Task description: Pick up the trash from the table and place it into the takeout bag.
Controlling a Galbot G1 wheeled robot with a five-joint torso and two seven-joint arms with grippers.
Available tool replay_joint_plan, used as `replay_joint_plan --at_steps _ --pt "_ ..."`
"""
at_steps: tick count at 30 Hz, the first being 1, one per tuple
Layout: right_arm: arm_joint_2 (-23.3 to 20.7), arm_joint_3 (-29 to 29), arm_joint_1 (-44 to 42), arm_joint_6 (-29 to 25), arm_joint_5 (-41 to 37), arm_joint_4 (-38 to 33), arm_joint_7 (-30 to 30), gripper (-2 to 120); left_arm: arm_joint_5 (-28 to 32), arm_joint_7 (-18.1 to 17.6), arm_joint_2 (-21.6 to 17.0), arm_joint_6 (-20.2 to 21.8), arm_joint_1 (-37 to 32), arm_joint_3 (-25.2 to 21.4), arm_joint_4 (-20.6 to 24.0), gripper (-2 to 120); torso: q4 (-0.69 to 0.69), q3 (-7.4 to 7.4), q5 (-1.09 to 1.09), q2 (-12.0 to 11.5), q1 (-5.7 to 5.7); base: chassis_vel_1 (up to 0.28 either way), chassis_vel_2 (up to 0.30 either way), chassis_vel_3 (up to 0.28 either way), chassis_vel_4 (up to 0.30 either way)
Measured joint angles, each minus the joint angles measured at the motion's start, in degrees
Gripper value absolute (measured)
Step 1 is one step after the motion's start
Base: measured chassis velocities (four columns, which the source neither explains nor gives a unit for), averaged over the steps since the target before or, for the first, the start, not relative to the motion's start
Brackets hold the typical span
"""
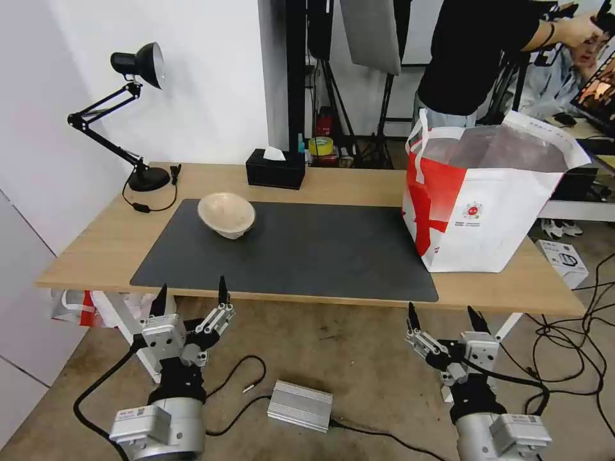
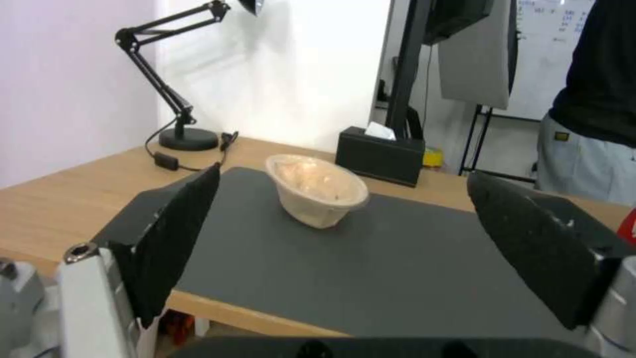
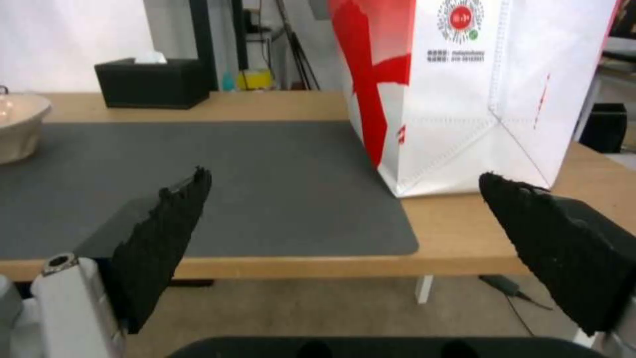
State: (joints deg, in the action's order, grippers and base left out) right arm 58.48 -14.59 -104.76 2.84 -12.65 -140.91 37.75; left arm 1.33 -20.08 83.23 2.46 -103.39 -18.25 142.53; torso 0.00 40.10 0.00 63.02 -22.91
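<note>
One piece of trash, a beige paper-pulp bowl [image 1: 226, 214], sits tilted on the dark grey mat [image 1: 307, 256] at the left of the light-wood table [image 1: 359, 182]. The white takeout bag [image 1: 487, 198] with a red panel stands open at the table's right end, its foil lining showing. Both grippers are held above table height and in front of the table's near edge, fingers forward. My left gripper [image 1: 191, 287] is open and empty, with the bowl [image 2: 318, 191] ahead between its fingers [image 2: 179, 233]. My right gripper [image 1: 441, 310] is also open and empty, facing the bag [image 3: 477, 94].
A black tissue box [image 1: 275, 169] stands at the table's back edge, with a black desk lamp [image 1: 138, 121] and its cord at the back left. A person stands behind the bag. A silver box [image 1: 300, 404] and cables lie on the floor. A red-white plastic bag [image 1: 77, 306] hangs under the table's left end.
</note>
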Motion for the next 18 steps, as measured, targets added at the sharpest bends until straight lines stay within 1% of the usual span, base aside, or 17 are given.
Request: replay_joint_plan --at_steps 18 --pt "0.96 0.77 0.01 0.21 0.56 0.77 0.66 100 0.10 -0.06 -0.07 0.00 0.12 -0.09 -0.03 100 0.00 0.00 0.00 0.00 0.00 0.000 0.000 0.000 0.000"
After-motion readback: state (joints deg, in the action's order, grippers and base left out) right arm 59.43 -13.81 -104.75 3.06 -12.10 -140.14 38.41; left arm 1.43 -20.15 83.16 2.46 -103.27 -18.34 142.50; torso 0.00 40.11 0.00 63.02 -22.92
